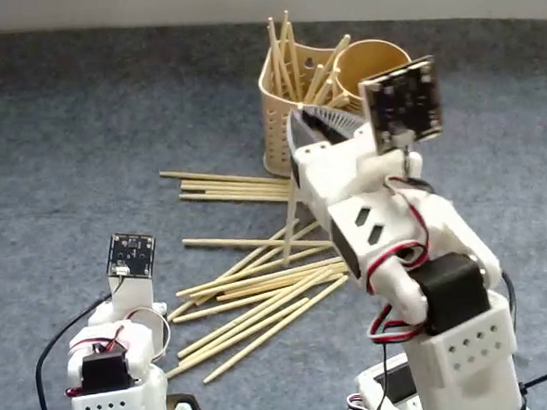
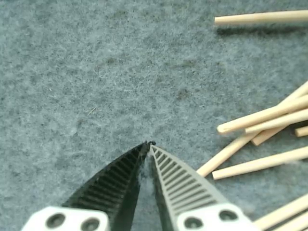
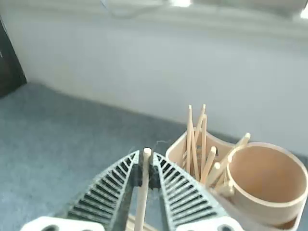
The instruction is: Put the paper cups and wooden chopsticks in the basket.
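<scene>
One chopstick (image 3: 143, 192) is pinched between the closed fingers of the right gripper (image 3: 146, 156), its tip poking out just past the fingertips. In the high view it hangs near upright under the arm, its lower end over the loose chopsticks (image 1: 260, 289) strewn on the grey felt table (image 1: 83, 133); whether it touches them I cannot tell. The basket (image 1: 278, 121) stands just beyond, already holding several sticks. A paper cup (image 1: 367, 60) sits at its end, inside or hard against it, I cannot tell which. I judge the sticks to be light, stiff and smooth. A thin round shaft may swivel between ribbed pads, so a hold near one end, as here, leaves the long part free to swing, yet suits dropping it upright into the basket. The cup looks light and easily crushed, best taken at the rim with a gentle squeeze. The left gripper (image 2: 149, 144) has its fingers shut on nothing, tips together above bare felt, near the ends of a few sticks. The right wrist view gives the pinch close up and the cup's hollow. The high view adds the held stick's whole hang and the spread of the pile. The left wrist view shows how close that gripper's tips are to the nearest stick ends.
</scene>
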Available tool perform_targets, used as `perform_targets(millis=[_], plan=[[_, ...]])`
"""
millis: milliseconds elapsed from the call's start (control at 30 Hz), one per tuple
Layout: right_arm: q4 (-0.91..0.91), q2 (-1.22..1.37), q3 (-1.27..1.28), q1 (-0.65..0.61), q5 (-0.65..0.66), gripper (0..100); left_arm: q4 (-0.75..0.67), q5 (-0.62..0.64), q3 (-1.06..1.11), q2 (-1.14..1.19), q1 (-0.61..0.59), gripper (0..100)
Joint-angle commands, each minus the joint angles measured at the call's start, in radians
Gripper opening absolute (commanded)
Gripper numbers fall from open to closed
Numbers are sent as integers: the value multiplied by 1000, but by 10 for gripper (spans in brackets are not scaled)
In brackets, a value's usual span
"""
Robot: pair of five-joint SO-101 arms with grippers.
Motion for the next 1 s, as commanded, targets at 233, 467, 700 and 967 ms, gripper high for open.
perform_targets(millis=[233, 467, 700, 967], plan=[[-696, -24, 30, -4, 172, 5, 2, -3, 19, -8, -5, 24], [-1056, -24, 239, -4, 404, 5, 2, -3, 19, -8, -5, 24], [-1185, -24, 461, -4, 425, 5, 2, -3, 19, -8, -5, 24], [-1184, -22, 651, 39, 419, 5, 2, -3, 19, -8, -5, 24]])
